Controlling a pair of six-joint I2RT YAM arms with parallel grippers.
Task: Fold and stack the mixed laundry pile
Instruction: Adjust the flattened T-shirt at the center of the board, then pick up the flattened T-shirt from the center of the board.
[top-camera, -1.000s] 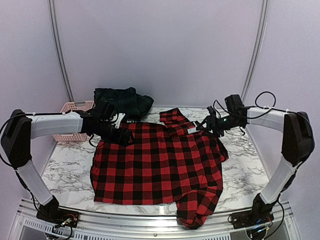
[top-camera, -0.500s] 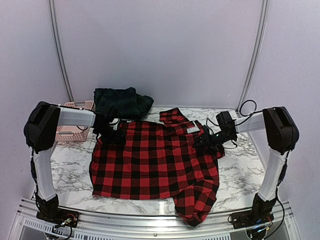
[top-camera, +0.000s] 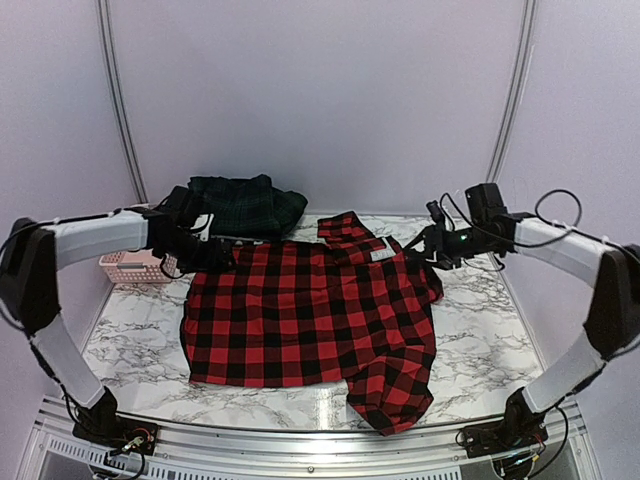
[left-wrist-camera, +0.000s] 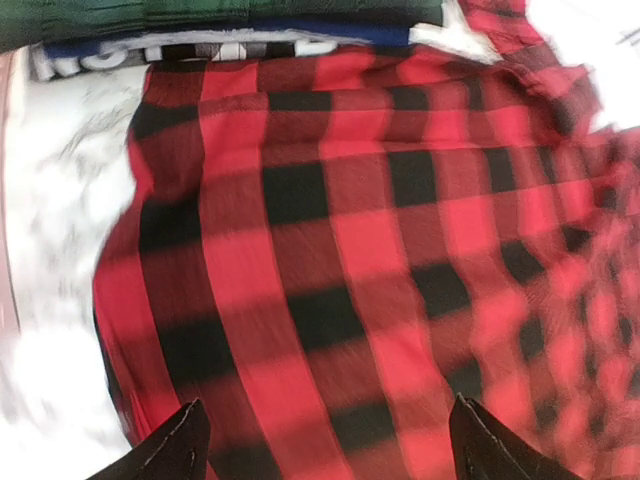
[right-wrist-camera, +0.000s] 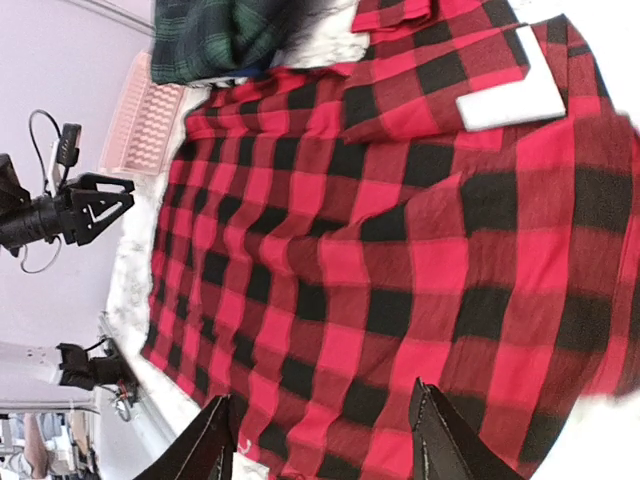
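The red-and-black checked shirt (top-camera: 310, 320) lies spread flat across the marble table (top-camera: 130, 345), with one sleeve bunched at the near edge. The left gripper (left-wrist-camera: 325, 450) hangs over the shirt's far left corner, its fingers wide apart with nothing between them. The right gripper (right-wrist-camera: 325, 440) hangs over the far right shoulder, near the white collar label (right-wrist-camera: 510, 98); its fingers also stand apart and empty. Behind the shirt, a dark green plaid piece (top-camera: 245, 205) seems to rest on a navy piece (left-wrist-camera: 340, 32) with a white lettered band, too blurred to read. A pink basket (top-camera: 135, 265) stands at the far left.
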